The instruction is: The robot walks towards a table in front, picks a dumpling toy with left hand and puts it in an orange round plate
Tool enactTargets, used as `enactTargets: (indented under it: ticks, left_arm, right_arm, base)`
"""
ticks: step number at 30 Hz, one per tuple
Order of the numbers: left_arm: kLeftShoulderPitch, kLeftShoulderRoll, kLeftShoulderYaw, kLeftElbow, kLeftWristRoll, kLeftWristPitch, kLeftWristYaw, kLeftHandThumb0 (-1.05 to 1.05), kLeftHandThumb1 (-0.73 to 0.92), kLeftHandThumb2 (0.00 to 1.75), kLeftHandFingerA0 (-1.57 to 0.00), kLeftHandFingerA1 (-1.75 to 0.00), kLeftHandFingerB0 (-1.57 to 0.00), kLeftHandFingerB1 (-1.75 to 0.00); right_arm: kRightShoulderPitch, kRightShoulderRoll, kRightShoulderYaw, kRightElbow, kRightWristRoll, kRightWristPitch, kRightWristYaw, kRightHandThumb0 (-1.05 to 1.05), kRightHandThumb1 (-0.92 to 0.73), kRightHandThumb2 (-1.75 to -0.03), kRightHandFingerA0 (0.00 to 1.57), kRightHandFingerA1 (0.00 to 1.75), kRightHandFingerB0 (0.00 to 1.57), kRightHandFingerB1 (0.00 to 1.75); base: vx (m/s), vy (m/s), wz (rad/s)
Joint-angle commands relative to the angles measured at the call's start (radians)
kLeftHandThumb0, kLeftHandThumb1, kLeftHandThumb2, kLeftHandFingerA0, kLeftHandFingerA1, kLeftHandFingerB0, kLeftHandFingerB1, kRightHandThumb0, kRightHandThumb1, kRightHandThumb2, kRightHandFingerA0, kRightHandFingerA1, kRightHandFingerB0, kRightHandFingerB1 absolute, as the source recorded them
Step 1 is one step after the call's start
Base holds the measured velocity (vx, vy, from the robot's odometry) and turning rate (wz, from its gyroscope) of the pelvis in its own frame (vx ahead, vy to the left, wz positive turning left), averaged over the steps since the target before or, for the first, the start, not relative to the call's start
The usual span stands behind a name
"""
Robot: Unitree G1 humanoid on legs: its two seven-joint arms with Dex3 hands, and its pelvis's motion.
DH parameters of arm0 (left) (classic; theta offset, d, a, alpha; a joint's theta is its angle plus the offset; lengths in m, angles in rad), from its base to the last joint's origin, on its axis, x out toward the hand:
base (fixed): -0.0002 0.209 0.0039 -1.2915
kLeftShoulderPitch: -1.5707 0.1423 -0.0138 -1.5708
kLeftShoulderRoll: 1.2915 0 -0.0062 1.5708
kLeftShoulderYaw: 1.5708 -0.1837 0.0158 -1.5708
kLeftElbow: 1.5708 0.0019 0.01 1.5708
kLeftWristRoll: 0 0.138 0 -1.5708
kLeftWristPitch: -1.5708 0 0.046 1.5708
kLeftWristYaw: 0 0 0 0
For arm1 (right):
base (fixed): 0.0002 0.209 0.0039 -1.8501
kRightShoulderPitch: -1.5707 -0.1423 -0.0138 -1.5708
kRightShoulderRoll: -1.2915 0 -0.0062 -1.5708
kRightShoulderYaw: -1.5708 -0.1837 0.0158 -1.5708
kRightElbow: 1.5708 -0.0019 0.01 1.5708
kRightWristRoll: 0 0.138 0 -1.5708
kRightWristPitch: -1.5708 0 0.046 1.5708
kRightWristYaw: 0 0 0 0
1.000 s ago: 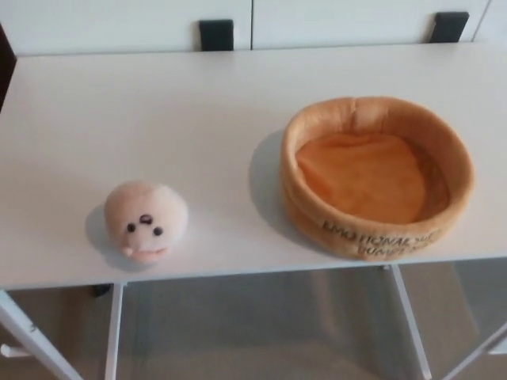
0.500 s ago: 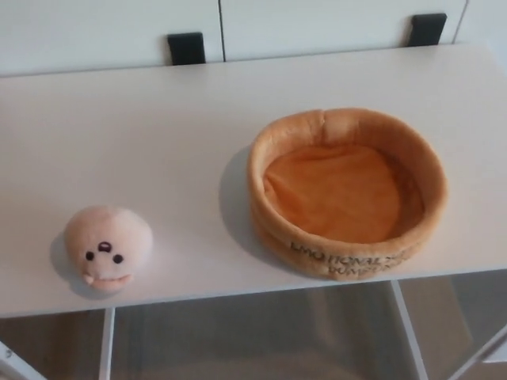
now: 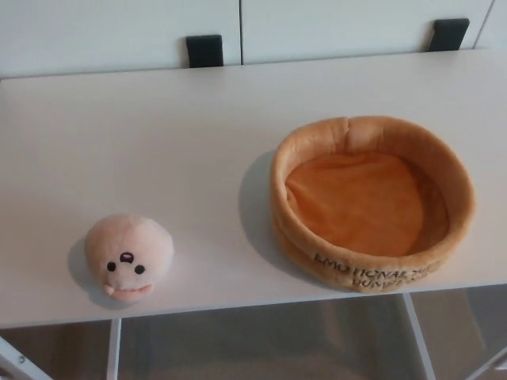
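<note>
The dumpling toy (image 3: 128, 256) lay in the lower left of the frame, close to the near edge of the tabletop (image 3: 158, 142). It was a round, pale peach plush with two small black eyes, a dark mark between and above them, and a little pink lip at the bottom, its face turned toward the camera. It rested directly on the white surface, touching nothing else, and cast a soft shadow to its left.

Well apart from it, in the right half of the frame, sat the orange round plate (image 3: 295, 229), a plush dish with a thick tan rim and a deeper orange cloth floor. Dark lettering ran along the near side of its rim, too blurred to read in full. The dish held nothing, and its near wall came close to the front edge of the tabletop. A shadow fell on the tabletop to its left.

Beyond the far edge of the tabletop, at the top of the frame, stood white cabinet fronts (image 3: 333, 28) with two black handles (image 3: 204, 50). Below the front edge, thin white table legs (image 3: 113, 348) showed against a brownish floor (image 3: 261, 340).

Neither robot hand appeared anywhere in the frame, so the state of their fingers could not be told.
</note>
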Motion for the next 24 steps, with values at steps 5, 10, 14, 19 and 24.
enactTargets:
  ticks: [5,10,14,19,24]
  left_arm:
    - [0.009,0.008,0.018,-0.009,-0.024,-0.066,-0.016,-0.34,0.66,0.61,-0.72,-1.05,-0.25,-0.3]
    - [0.001,0.008,0.008,-0.008,-0.005,-0.063,0.007,-0.34,0.67,0.61,-0.68,-1.04,-0.24,-0.3]
    - [0.015,0.017,0.027,-0.063,-0.024,-0.168,0.041,-0.34,0.65,0.6,-0.45,-0.44,-0.26,-0.3]
    - [0.205,0.037,0.077,-0.382,-0.049,-0.352,0.086,-0.33,0.58,0.58,-0.42,-0.35,-0.31,-0.32]
    - [0.575,0.094,0.191,-0.951,-0.184,-0.508,-0.02,-0.38,0.56,0.57,-0.48,-0.36,-0.25,-0.3]
  right_arm:
    - [0.001,-0.006,-0.01,-0.001,0.008,0.003,0.001,-0.5,-0.57,-0.82,0.68,0.57,0.38,0.46]
    - [-0.002,-0.005,-0.011,0.0,0.007,0.004,0.001,-0.51,-0.57,-0.82,0.7,0.57,0.37,0.45]
    - [-0.013,-0.006,-0.007,-0.003,0.003,0.005,-0.003,-0.49,-0.57,-0.82,0.69,0.57,0.36,0.46]
    - [-0.009,-0.008,-0.003,-0.002,0.0,0.007,-0.007,-0.42,-0.68,-0.61,0.76,0.52,0.42,0.34]
    - [-0.005,-0.014,-0.01,-0.003,0.005,0.006,-0.005,-0.5,-0.58,-0.83,0.68,0.57,0.36,0.45]
  base:
    - [-0.01,-0.034,0.02]
    - [0.0,0.0,0.0]
    - [0.0,0.0,0.0]
    - [0.0,0.0,0.0]
    - [0.0,0.0,0.0]
